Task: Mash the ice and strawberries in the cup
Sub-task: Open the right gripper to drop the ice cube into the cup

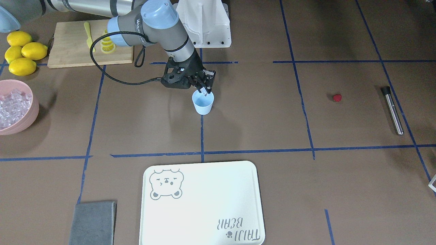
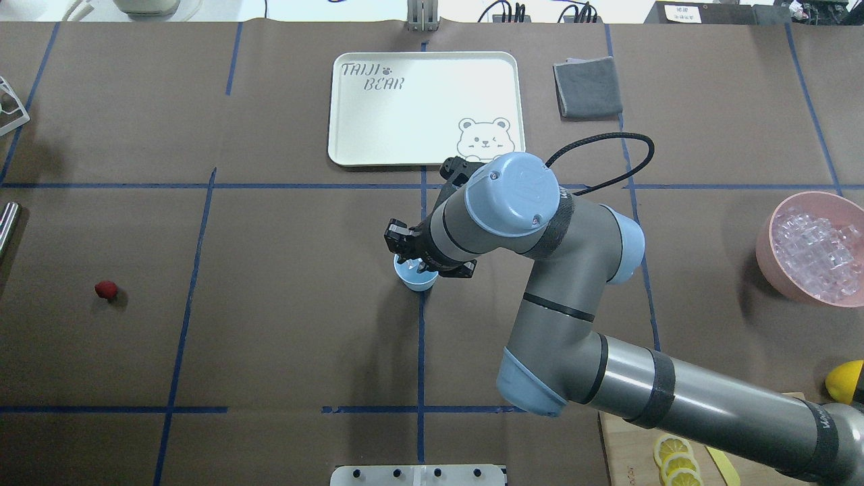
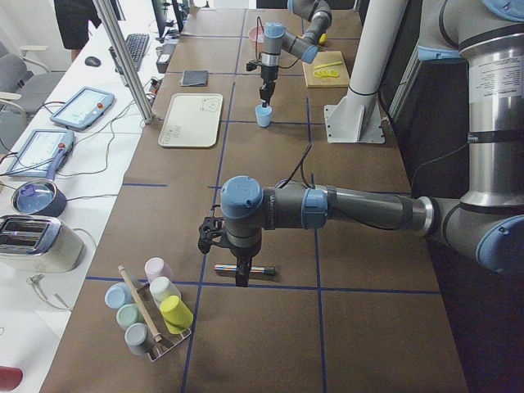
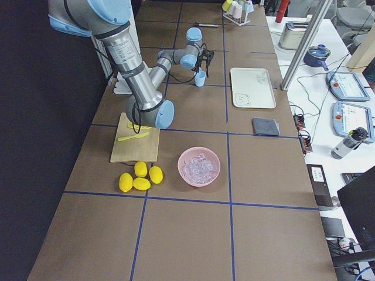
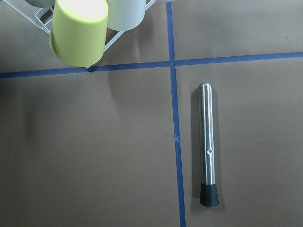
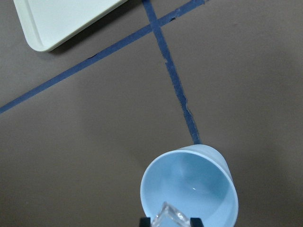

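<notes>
The pale blue cup (image 1: 203, 103) (image 2: 413, 278) stands upright at the table's middle. My right gripper (image 1: 205, 91) (image 2: 417, 264) hangs just over its rim, shut on a clear ice cube (image 6: 169, 215); the cup (image 6: 189, 189) looks empty inside. More ice (image 2: 817, 253) fills the pink bowl (image 1: 34, 109). One red strawberry (image 1: 337, 98) (image 2: 105, 289) lies alone on the brown mat. My left gripper (image 3: 240, 278) shows only in the exterior left view, hovering above a steel muddler (image 5: 208, 146) (image 1: 393, 110); I cannot tell whether it is open or shut.
A cream bear tray (image 1: 204, 204) and a grey cloth (image 1: 92, 223) lie at the operators' side. Lemons (image 1: 22, 52) and a wooden board (image 1: 68, 51) with lemon slices sit near the pink bowl. A rack of cups (image 3: 151, 315) stands near the muddler.
</notes>
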Robot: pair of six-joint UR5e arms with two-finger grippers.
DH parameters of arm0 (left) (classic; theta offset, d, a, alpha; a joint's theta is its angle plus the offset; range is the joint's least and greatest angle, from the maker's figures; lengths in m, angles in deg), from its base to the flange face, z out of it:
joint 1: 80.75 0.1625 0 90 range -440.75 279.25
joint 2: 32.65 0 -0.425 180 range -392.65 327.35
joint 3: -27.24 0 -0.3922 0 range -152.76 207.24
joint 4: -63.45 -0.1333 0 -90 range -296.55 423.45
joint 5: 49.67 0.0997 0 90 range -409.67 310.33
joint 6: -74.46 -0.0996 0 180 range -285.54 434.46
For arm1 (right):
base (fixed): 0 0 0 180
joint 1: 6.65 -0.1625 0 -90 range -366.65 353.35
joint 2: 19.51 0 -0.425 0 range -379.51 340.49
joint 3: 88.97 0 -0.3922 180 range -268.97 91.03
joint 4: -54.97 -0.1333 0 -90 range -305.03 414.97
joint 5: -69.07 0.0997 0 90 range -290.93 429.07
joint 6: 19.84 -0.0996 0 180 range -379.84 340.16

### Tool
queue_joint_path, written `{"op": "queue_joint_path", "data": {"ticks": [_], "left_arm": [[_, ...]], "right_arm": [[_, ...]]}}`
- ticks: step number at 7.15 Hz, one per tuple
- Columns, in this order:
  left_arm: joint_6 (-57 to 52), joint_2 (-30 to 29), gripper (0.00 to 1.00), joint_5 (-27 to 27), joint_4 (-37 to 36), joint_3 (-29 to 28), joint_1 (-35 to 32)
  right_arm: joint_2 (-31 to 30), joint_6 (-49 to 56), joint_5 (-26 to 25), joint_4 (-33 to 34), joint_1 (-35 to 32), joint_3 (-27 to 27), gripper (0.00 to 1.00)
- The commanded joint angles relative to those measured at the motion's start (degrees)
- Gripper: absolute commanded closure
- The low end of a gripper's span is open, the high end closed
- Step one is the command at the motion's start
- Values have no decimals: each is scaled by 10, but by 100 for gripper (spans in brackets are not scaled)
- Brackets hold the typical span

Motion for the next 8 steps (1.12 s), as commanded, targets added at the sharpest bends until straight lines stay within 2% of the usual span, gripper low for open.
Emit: {"op": "queue_joint_path", "data": {"ticks": [1, 3, 4, 6, 7, 8], "left_arm": [[0, 0, 0, 0, 0, 1, 0], [0, 1, 0, 0, 0, 3, 0], [0, 1, 0, 0, 0, 3, 0], [0, 10, 0, -13, 0, 4, 0], [0, 13, 0, -17, 0, 5, 0], [0, 14, 0, -17, 1, 6, 0]], "right_arm": [[-1, 0, -1, 1, 1, -3, 1], [-2, 5, -1, 1, 0, -2, 1], [-2, 6, 7, 29, -16, 9, 1], [-91, 18, 16, 81, -57, 115, 1], [-162, 115, 62, 78, -96, 163, 1], [-226, 214, 122, 77, -157, 184, 1]]}}
